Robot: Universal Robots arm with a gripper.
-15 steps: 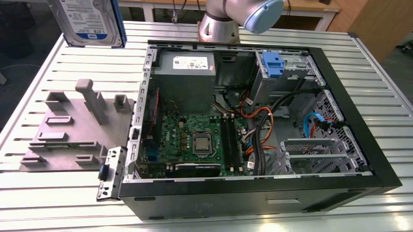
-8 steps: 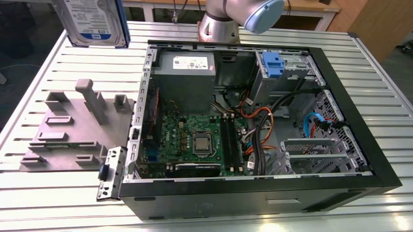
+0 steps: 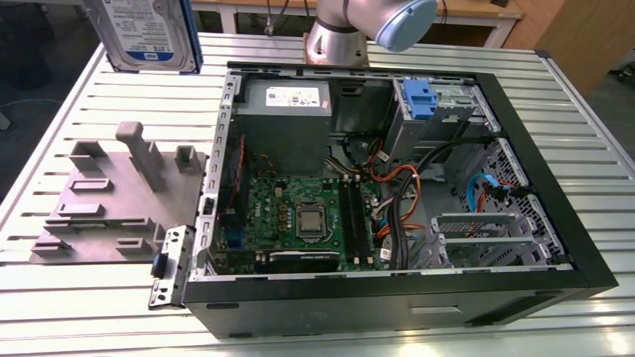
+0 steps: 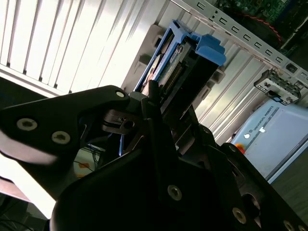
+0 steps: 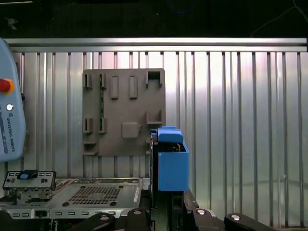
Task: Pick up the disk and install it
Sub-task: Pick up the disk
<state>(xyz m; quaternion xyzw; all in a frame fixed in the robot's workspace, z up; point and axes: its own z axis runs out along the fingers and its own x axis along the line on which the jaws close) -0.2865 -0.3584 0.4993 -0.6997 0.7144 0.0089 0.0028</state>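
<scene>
Gripping disk (image 3: 149,33) — end effector (image 4: 161,101) clamped on it; silver-grey body w/ white-blue label, blue rails.

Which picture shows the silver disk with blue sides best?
The exterior view: the flat silver-grey metal disk faces the camera, white-and-blue label showing. The second wrist view shows its edge and blue rails; the first wrist view, its blue plastic end.
</scene>
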